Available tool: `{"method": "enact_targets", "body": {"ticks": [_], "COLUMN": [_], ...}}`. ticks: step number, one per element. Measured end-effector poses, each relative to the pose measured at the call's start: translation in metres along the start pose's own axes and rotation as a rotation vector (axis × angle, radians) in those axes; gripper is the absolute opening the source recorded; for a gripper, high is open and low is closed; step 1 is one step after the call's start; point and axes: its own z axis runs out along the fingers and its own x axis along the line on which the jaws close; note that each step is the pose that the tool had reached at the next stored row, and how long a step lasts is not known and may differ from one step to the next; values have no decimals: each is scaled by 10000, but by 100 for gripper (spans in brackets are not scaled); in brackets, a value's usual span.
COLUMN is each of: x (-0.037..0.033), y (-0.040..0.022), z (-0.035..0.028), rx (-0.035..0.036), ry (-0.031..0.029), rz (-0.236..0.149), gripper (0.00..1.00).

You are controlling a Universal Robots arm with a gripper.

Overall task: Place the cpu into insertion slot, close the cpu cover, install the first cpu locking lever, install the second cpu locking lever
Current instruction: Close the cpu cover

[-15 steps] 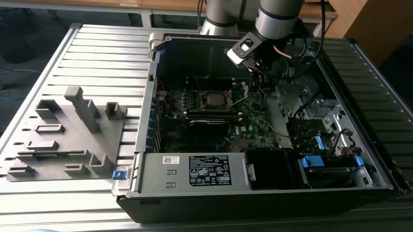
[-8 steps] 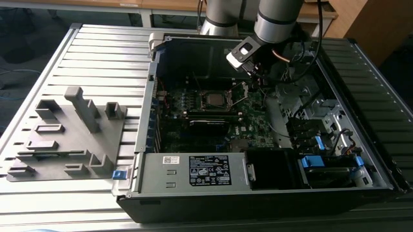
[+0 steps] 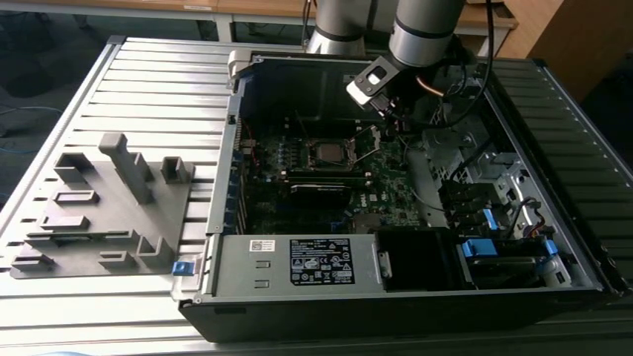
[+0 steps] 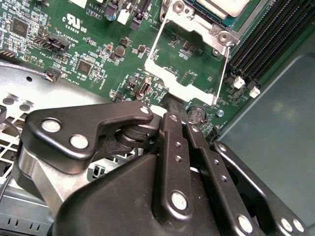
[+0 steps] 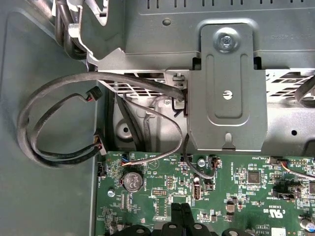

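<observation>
the cpu [image 3: 325, 152] lies flat in its square slot in the middle of the green board [image 3: 296, 196], with its grey metal top facing up. in the second wrist view the cpu [image 4: 221, 6] sits at the edge of the picture. the cover [image 4: 192, 23], a thin shiny frame with a square hole, is swung open and does not lie over the cpu. in the exterior view the cover [image 3: 368, 147] stands just beside the slot, on the exterior view's right.

the tool [image 4: 172, 105] is right at the free edge of the open cover. its two black fingers [image 4: 170, 130] are pressed close together, with no gap to see. they do not pinch the cover's edge. in the first wrist view the tool [image 5: 180, 209] hangs low over the board, near a round battery [image 5: 132, 181] and some grey cables [image 5: 44, 103].

the board sits inside an open computer case [image 3: 396, 311]. a box with a white label [image 3: 296, 263] sits at the near end of the case. the case rests on a ridged metal surface [image 3: 158, 74]. a grey holder [image 3: 99, 215] lies on the surface at the exterior view's left, apart from the case.
</observation>
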Motion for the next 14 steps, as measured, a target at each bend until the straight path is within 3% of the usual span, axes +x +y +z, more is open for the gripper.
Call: {"method": "enact_targets", "body": {"ticks": [14], "x": [0], "y": [-29], "z": [-1], "rx": [0], "ry": [2], "rz": [0], "gripper": [11]}}
